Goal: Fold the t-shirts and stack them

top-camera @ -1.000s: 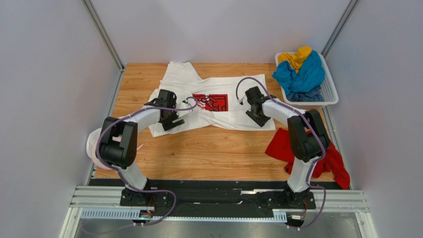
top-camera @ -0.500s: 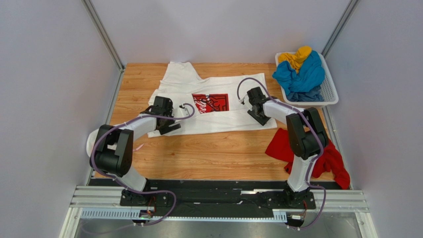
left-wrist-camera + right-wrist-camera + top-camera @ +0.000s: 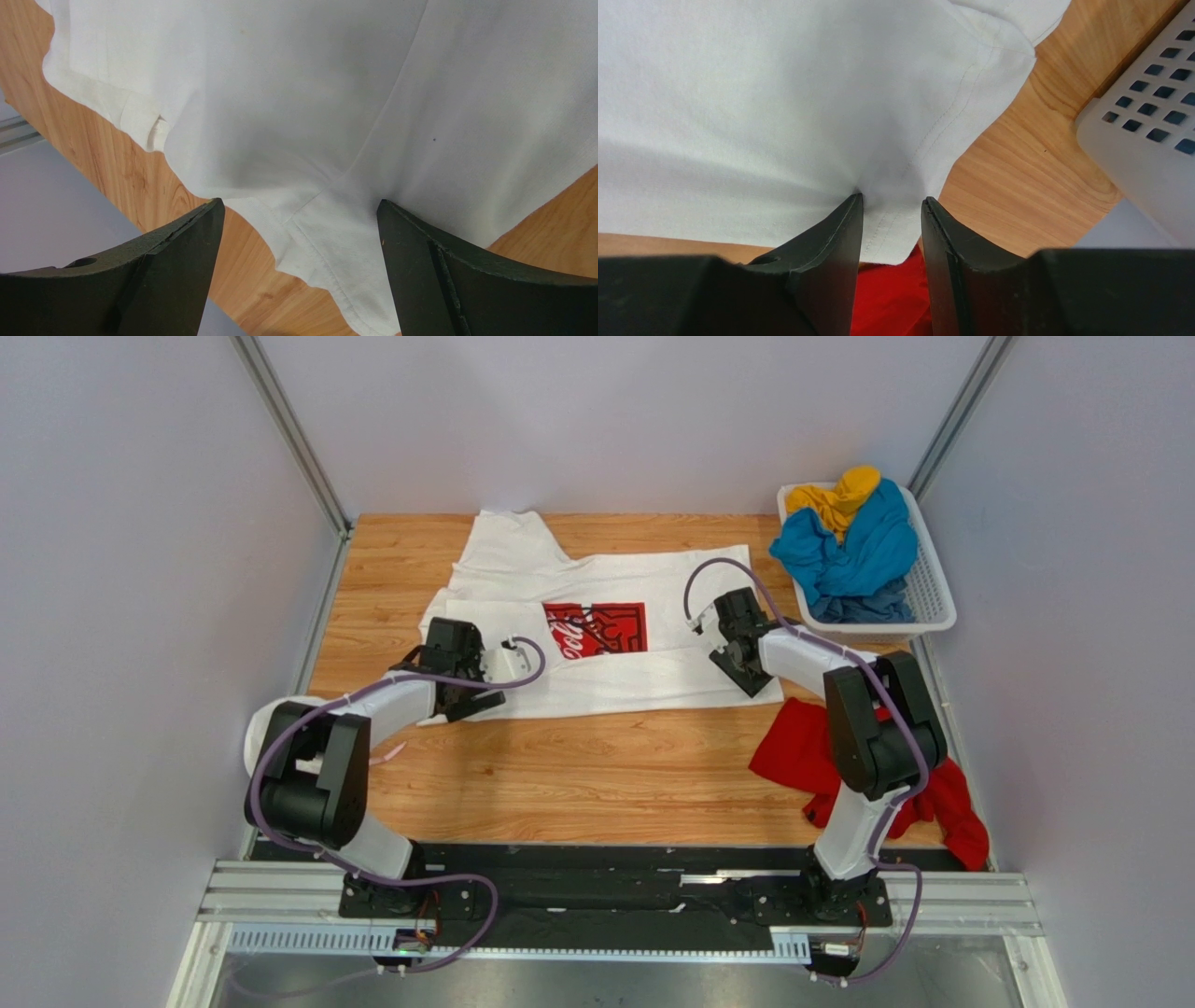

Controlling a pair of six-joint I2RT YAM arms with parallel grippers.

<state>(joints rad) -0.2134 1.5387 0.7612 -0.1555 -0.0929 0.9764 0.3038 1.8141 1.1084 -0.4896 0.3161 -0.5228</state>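
The large white t-shirt (image 3: 659,665) with its red chest print (image 3: 595,629) lies spread across the wooden table. My left gripper (image 3: 473,703) is over its lower left corner. In the left wrist view the jaws (image 3: 302,224) stand wide open above the hem (image 3: 330,259), holding nothing. My right gripper (image 3: 744,676) is at the shirt's lower right corner. In the right wrist view its jaws (image 3: 892,210) stand a narrow gap apart, with the white hem (image 3: 899,224) lying between them and the cloth puckered at the tips. The red t-shirt (image 3: 793,749) lies just beyond that corner and shows between the fingers (image 3: 892,301).
A white lattice basket (image 3: 933,595) at the back right holds the crumpled blue t-shirt (image 3: 849,546) and yellow t-shirt (image 3: 835,494); its wall shows in the right wrist view (image 3: 1144,154). Grey walls enclose the table on three sides. Bare wood (image 3: 589,770) lies in front of the white shirt.
My left gripper has moved left and toward me, my right gripper to the right. The white shirt's lower edge has been drawn out wider and flatter.
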